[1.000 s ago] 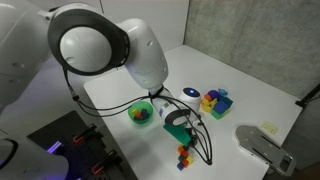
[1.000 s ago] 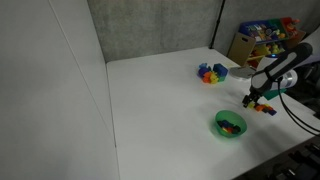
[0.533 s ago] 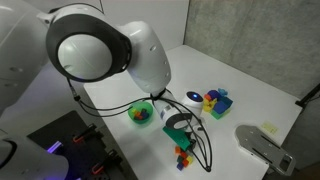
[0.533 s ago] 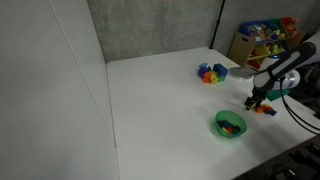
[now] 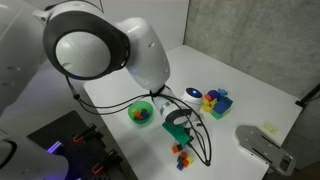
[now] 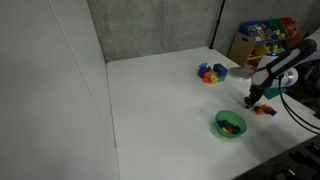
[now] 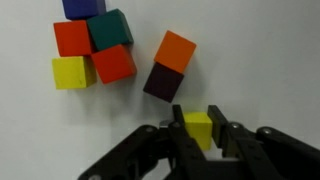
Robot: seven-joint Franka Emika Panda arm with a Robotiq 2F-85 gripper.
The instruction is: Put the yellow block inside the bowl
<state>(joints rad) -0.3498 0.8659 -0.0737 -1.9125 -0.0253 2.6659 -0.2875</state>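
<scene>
In the wrist view the yellow block [image 7: 198, 132], a small plain cube, sits on the white table between the two black fingers of my gripper [image 7: 197, 122], which is shut on it. In an exterior view the gripper [image 5: 178, 135] is low over the table, to the right of the green bowl [image 5: 143, 103]. In an exterior view the gripper [image 6: 252, 100] hangs just behind and to the right of the bowl [image 6: 218, 122]. The bowl has small coloured pieces in it. In both exterior views the gripper hides the block.
An orange cube [image 7: 176, 50] and a dark purple cube [image 7: 163, 80] lie just beyond the fingers. A group of red, green, blue and yellow cubes [image 7: 92, 48] lies to their left. A larger multicoloured block cluster [image 5: 215, 100] stands farther back. A toy bin [image 6: 262, 38] is beyond the table.
The jaws, open a second ago, have shut on the yellow block. The arm has hardly moved.
</scene>
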